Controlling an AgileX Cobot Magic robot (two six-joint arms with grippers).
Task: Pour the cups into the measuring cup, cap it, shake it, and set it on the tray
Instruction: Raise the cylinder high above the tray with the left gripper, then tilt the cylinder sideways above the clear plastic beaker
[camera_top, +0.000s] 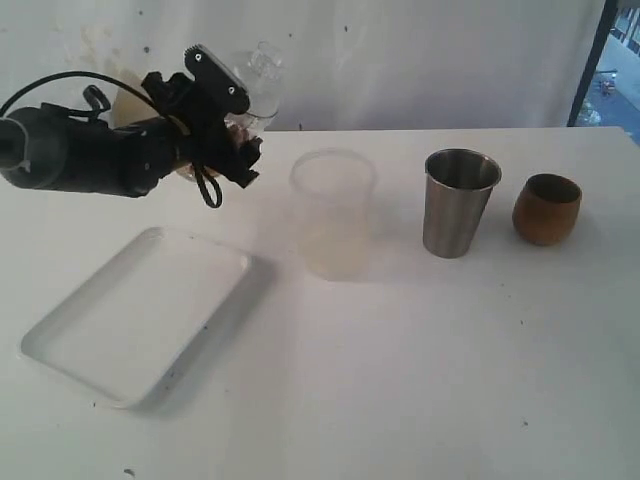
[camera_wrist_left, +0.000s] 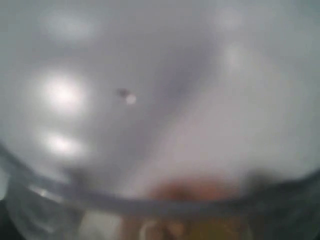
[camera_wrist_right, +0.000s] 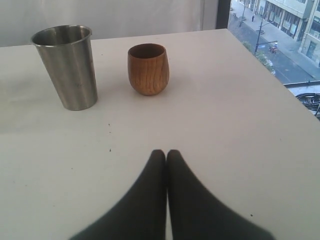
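found the left tool (camera_top: 238, 125) lifted above the far left of the surface (camera_top: 400, 380), spread wide and clamped on the measuring cup (camera_top: 262, 68), up beyond the tray (camera_top: 140, 312) and clear of it. saw only a blur of clear wall and rim in the left wrist view, with something amber low in the cup. could not tell whether a cap was on. noted the right tool (camera_wrist_right: 166, 156) pressed fully together, gripping nothing, raised over the surface, pointing toward the tumbler (camera_wrist_right: 66, 67) and brown cup (camera_wrist_right: 148, 68). saw both upright, side by side, not touching, and a frosted cup (camera_top: 333, 212) standing between tumbler and tray.
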